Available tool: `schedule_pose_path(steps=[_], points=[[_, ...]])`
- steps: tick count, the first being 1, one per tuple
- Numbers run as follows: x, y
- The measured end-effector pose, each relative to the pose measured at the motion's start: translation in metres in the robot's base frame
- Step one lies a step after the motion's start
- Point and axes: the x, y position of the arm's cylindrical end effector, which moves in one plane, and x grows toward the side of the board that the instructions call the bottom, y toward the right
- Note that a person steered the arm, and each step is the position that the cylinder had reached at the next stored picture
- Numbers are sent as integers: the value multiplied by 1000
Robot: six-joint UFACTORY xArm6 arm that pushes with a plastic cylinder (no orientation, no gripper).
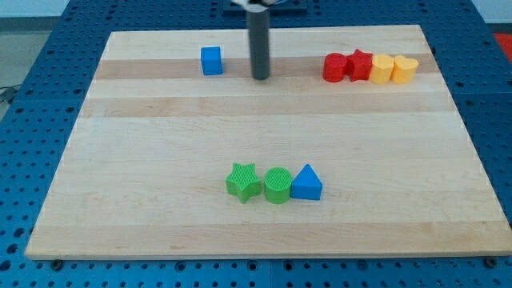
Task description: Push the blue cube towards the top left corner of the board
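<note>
The blue cube (211, 61) sits on the wooden board (160, 160) near the view's top, left of centre. My tip (261, 77) touches the board a short way to the cube's right, apart from it, with the dark rod rising straight up out of the view's top. The board's top left corner (112, 35) lies further to the cube's left and slightly up.
A row of a red block (334, 67), a red star (359, 65), a yellow block (382, 69) and a yellow heart (405, 70) stands at the top right. A green star (243, 182), a green cylinder (277, 186) and a blue triangle (306, 183) stand in a row at bottom centre.
</note>
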Motion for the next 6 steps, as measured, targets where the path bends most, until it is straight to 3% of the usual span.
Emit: schedule_pose_path(steps=[2, 6], points=[[-24, -40], [-23, -136]])
